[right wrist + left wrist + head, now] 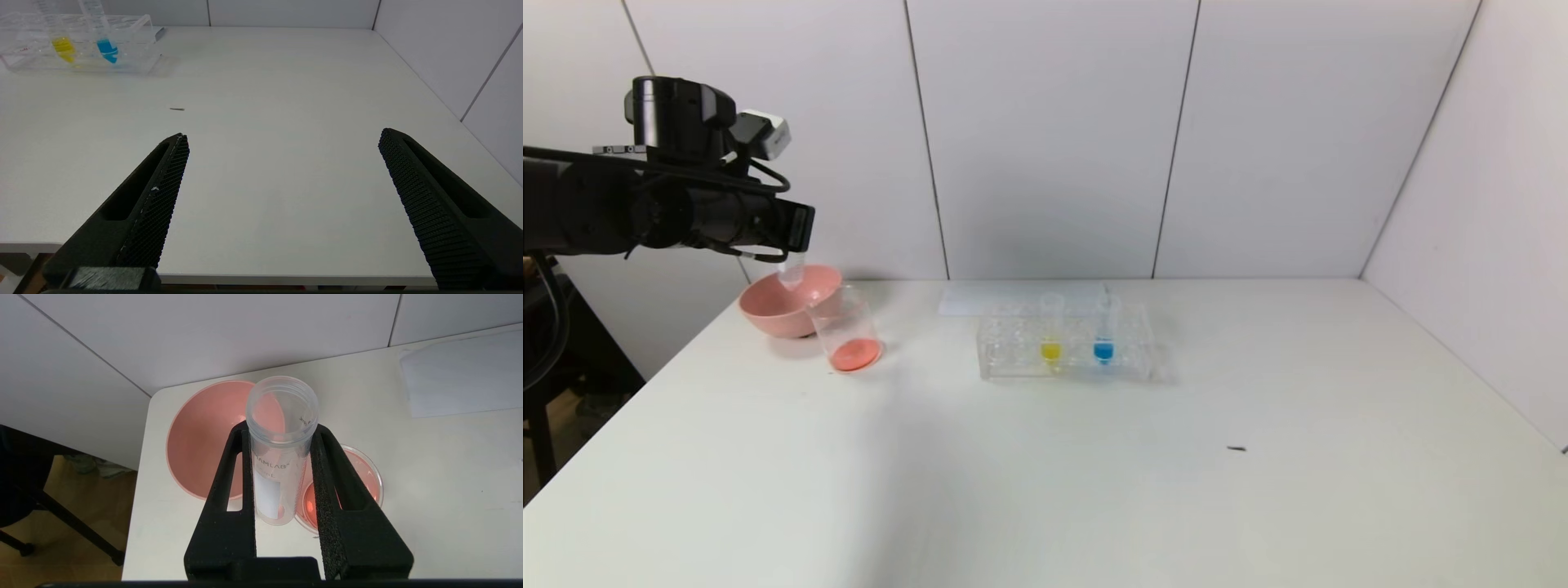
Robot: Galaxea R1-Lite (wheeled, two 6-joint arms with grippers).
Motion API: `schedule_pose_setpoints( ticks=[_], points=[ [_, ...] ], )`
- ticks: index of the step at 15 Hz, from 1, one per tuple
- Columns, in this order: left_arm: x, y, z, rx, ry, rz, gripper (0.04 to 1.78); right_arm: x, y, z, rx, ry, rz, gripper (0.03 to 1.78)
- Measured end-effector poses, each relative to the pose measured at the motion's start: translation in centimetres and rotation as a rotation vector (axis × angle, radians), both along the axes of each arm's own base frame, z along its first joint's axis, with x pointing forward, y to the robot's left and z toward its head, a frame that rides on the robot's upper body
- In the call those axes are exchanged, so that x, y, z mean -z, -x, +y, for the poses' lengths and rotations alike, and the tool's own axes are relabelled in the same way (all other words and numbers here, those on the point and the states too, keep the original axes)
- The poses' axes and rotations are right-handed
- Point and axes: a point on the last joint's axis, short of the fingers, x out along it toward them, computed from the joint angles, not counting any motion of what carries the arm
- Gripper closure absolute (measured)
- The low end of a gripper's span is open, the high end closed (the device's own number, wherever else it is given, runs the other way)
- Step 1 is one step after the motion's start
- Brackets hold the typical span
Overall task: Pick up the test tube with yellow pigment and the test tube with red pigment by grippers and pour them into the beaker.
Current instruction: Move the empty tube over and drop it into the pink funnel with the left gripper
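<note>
While my black left gripper (282, 428) clamps a clear, emptied plastic test tube (280, 457), mouth up above the clear beaker (359, 486) of red liquid, my right gripper (282, 143) waits wide open.

bowl (788, 306): tabletop's far left corner; beaker (847, 331): touching bowl's right front; rack (1066, 343): mid far edge, right of beaker; paper (996, 299): behind rack

The left end effector (796, 245) holds a clear tube (792, 272) mouth-up over the pink bowl (783, 310) and the beaker (845, 331), which holds red liquid. The yellow tube (1051, 335) and blue tube (1103, 333) stand in the rack (1013, 359) on the counter (1094, 474).
</note>
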Motion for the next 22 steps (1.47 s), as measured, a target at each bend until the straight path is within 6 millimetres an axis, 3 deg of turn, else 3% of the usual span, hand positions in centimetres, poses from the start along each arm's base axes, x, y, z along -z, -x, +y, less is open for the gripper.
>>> schedule_pose_setpoints(
  ticks=[12, 22],
  points=[
    [-0.1, 0.2, 1.7, -0.061, 0.042, -0.007, 1.38, 0.0, 0.0, 0.0, 0.0, 0.0, 0.0, 0.11],
    [0.5, -0.3, 4.4, -0.115, 0.074, -0.044, 1.38, 0.0, 0.0, 0.0, 0.0, 0.0, 0.0, 0.11]
  ],
)
